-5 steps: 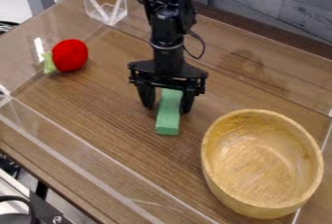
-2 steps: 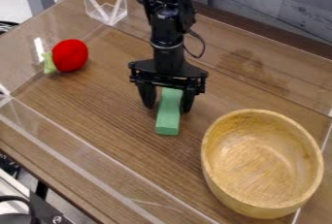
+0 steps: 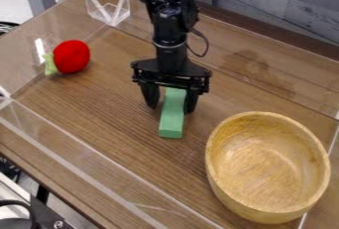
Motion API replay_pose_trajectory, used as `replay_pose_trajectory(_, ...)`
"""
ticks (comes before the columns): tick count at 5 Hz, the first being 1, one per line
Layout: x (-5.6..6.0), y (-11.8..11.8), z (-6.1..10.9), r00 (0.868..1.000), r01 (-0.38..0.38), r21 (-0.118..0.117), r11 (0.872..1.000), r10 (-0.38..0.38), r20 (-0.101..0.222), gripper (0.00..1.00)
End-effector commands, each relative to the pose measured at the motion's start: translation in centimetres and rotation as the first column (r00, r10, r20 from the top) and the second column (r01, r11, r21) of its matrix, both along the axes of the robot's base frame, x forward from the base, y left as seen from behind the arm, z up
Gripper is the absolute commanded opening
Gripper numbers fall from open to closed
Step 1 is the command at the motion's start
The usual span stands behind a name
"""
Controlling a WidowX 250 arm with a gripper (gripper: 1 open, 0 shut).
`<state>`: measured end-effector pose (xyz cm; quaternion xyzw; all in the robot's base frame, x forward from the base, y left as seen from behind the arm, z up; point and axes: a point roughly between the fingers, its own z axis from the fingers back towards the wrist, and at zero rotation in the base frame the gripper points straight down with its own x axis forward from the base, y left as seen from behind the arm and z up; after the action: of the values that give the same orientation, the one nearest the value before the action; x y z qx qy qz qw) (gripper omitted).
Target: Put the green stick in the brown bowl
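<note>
The flat, rectangular bright green stick (image 3: 172,113) lies on the wooden desk (image 3: 93,114) just to the left of the large round light-brown wooden bowl (image 3: 268,166), apart from its rim, with its far end between the spread, released fingers (image 3: 149,92) of the black gripper (image 3: 169,96), which points straight down over it. The stick appears rigid, light and matte, so it should neither deform nor slip readily. The far end, across the narrow width, is the suitable place to take hold, since the fingers already straddle it.
</note>
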<state>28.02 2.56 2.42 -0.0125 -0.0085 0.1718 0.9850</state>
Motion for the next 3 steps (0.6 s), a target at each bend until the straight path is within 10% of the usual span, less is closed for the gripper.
replay_pose_trajectory(1,1.2,0.41,1.17,0.998,-0.007,0.014,1.0,0.006,0.057,1.0)
replay_pose_trajectory(2,1.28,0.39,1.05,0.998,-0.006,0.017,1.0,0.006,0.058,0.0)
replay_pose_trajectory(3,1.35,0.35,0.98,0.998,-0.001,0.02,1.0,0.0,0.057,0.0)
